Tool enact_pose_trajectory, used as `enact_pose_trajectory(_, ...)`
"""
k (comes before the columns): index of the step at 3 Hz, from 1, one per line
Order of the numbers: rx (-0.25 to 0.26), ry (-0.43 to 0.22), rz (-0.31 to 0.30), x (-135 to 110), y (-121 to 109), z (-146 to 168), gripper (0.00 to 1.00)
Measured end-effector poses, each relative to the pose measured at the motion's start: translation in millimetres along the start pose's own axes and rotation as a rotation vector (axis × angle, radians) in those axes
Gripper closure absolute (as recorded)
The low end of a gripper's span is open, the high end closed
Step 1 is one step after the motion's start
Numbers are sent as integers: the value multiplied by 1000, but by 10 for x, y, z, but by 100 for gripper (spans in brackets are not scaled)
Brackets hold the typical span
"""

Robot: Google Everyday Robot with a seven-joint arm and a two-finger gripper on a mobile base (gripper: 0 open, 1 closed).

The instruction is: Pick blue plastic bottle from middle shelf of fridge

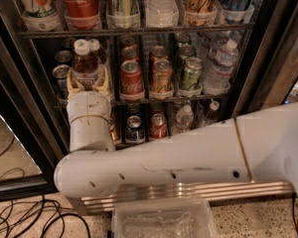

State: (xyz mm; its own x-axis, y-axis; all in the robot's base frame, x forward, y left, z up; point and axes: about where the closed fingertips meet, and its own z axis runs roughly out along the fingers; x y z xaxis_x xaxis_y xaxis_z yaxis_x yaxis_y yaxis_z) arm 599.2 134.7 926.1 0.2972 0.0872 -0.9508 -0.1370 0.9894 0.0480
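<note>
The blue plastic bottle stands at the left of the middle shelf of the fridge. It holds brown drink and has a white cap. My gripper reaches into the fridge from below, at the end of my white arm. Its tan fingers stand on either side of the bottle's lower half and are shut on it. The bottle's base is hidden behind the gripper.
Red, gold and green cans and a clear water bottle fill the middle shelf to the right. A top shelf rail sits close above the bottle's cap. A clear plastic bin lies on the floor in front. Black cables lie at lower left.
</note>
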Motion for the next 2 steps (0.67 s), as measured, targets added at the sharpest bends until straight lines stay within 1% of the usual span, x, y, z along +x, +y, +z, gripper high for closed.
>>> enact_pose_trajectory(1, -32, 23, 19, -58, -44, -71, 100)
enact_pose_trajectory(2, -33, 24, 19, 1, -48, -90, 100)
